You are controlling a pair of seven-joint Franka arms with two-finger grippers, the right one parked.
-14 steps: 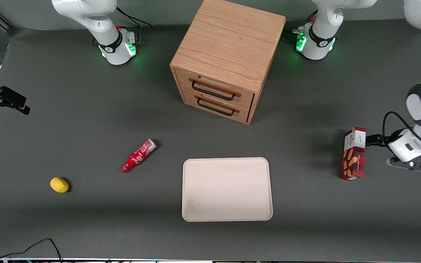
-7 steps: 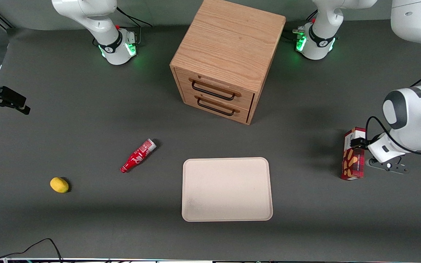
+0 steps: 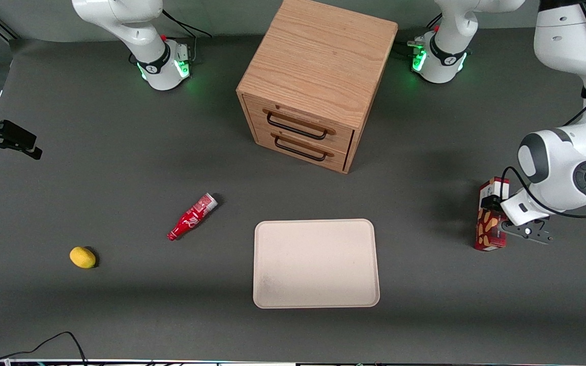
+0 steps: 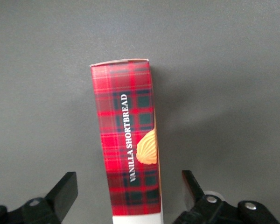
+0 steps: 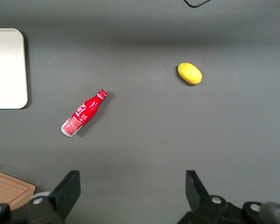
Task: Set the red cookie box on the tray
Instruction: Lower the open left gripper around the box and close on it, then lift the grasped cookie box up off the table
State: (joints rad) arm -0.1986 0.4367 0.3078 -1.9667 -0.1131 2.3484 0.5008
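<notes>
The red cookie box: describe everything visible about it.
The red cookie box is a slim cardboard-looking carton in red tartan with a white end panel, the words "Vanilla Shortbread" and pictured tan biscuits. It sits on the grey table toward the working arm's end, apart from the tray. The claw straddles it, open, fingers clear of its sides.

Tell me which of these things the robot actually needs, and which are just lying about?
Needed: red cookie box, standing on the table between the open gripper's jaws; tray, bare, toward the table's middle.

Lying about: wooden drawer cabinet, red bottle, yellow lemon.
</notes>
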